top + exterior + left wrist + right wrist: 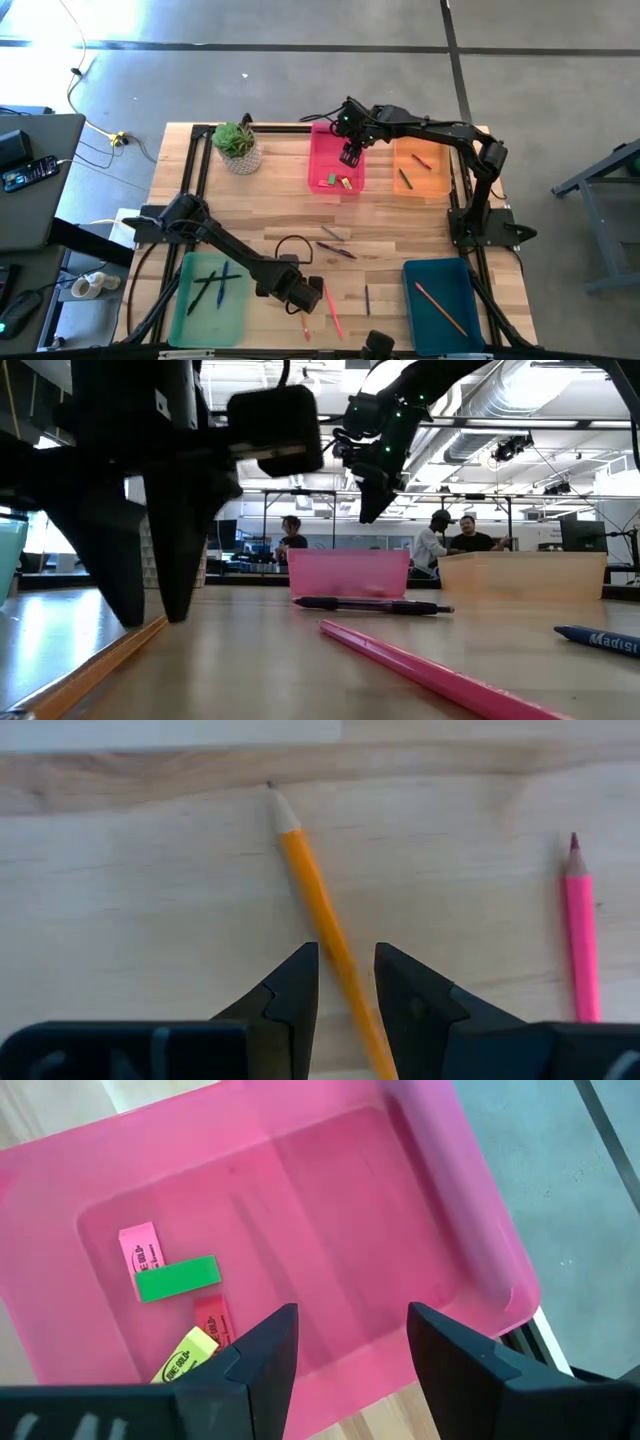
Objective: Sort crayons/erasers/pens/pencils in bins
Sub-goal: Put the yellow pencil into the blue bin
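Observation:
An orange pencil (305,870) lies flat on the wooden table near its front edge. My left gripper (346,952) points straight down over it, open, with one finger on either side of the shaft; I see no touch. In the low view its fingertips (155,618) hang just above the table. A pink pencil (580,940) lies a little to the right of it. My right gripper (350,1320) hovers open above the pink bin (470,1210), which holds several erasers (176,1278). The high view shows the left gripper (300,292) and the right gripper (350,155).
Loose pens (335,250) and a blue pen (367,298) lie mid-table. The light green bin (185,315) holds pens, the teal bin (470,285) an orange pencil, the orange bin (437,180) crayons. A potted plant (237,145) stands at the far left. People sit in the room beyond.

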Controlling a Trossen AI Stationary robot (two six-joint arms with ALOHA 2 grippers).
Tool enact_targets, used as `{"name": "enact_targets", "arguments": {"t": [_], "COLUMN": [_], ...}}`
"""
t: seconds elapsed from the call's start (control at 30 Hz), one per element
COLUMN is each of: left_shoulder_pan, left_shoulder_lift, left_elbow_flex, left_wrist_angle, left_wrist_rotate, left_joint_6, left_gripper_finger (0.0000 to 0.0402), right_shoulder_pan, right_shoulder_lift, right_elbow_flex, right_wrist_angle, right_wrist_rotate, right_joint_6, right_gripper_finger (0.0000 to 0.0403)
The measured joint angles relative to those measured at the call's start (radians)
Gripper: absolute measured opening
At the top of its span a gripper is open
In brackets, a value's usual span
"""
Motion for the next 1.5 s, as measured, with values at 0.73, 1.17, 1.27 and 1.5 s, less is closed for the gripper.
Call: {"name": "enact_targets", "arguments": {"t": [0.73, 1.17, 1.27, 1.5], "left_shoulder_pan": [0.0, 0.006, 0.006, 0.007], "left_shoulder_lift": [0.037, 0.038, 0.038, 0.009], "left_elbow_flex": [0.002, 0.0, 0.0, -0.005], "left_wrist_angle": [-0.029, -0.024, -0.022, -0.01], "left_wrist_rotate": [0.049, -0.001, -0.003, -0.063], "left_joint_6": [0.039, 0.057, 0.072, 0.125], "left_gripper_finger": [0.0024, 0.0011, 0.0011, 0.0005], "right_shoulder_pan": [-0.001, 0.001, 0.002, 0.007], "right_shoulder_lift": [-0.102, -0.197, -0.212, -0.268], "right_elbow_flex": [0.0, 0.0, 0.0, 0.0], "right_wrist_angle": [-0.055, -0.143, -0.178, -0.225], "right_wrist_rotate": [-0.001, -0.018, -0.059, -0.159], "right_joint_6": [-0.109, -0.176, -0.18, -0.18], "right_gripper_finger": [0.0181, 0.0181, 0.0181, 0.0181]}}
